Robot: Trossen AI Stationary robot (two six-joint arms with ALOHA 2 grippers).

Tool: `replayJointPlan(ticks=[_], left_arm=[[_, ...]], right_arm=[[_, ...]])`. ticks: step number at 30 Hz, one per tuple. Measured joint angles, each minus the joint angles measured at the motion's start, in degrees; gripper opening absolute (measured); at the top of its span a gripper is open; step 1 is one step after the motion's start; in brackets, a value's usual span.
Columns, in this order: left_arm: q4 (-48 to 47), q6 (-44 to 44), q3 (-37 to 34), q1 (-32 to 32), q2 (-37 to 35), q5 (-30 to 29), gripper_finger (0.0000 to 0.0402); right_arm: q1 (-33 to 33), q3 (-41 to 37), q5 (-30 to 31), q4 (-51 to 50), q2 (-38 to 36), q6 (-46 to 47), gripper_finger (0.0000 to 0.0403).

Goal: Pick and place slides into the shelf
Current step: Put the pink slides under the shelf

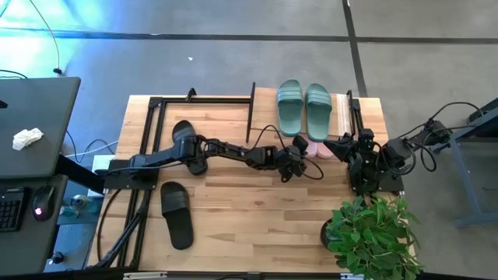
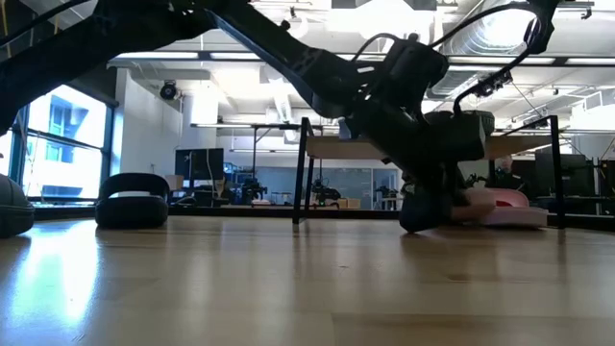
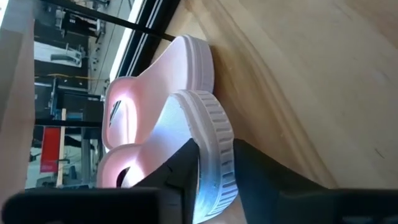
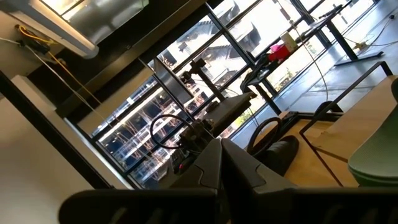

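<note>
The butcher-block table point(image 1: 257, 225) is carrying everything. At its far right the shelf point(image 1: 342, 105) is standing, a low rack on thin black posts with a light wooden top board. The sage-green pair point(image 1: 303, 107) is lying side by side on that top board, long axes running near to far.

The left arm is reaching across the table from the left, and the left gripper point(image 1: 299, 155) is sitting at the near edge of the shelf, right against the light-pink pair point(image 1: 315, 148). In the left wrist view the pink slides point(image 3: 180, 124) are lying side by side, the far one already under the shelf's board. The dark fingers point(image 3: 186, 168) are straddling the sole edge of the nearer one, spread slightly; whether they are gripping it or letting go I cannot tell. That slide's long axis is running near to far, across the way the fingers point.

One black slide point(image 1: 177, 214) is lying near left, its long axis near to far, and another point(image 1: 185, 134) is showing beside the left arm's elbow. Both are far closer to the left arm.

The right gripper point(image 1: 342, 148) is waiting at the right edge, fingers closed on nothing.
</note>
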Motion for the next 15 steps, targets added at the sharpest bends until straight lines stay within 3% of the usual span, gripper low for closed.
replayJointPlan(ticks=[15], left_arm=[[-0.47,-1.16,0.00,-0.02,0.10,-1.18,0.0199]], right_arm=[[0.00,0.00,0.02,-0.07,0.00,0.25,0.0000]])
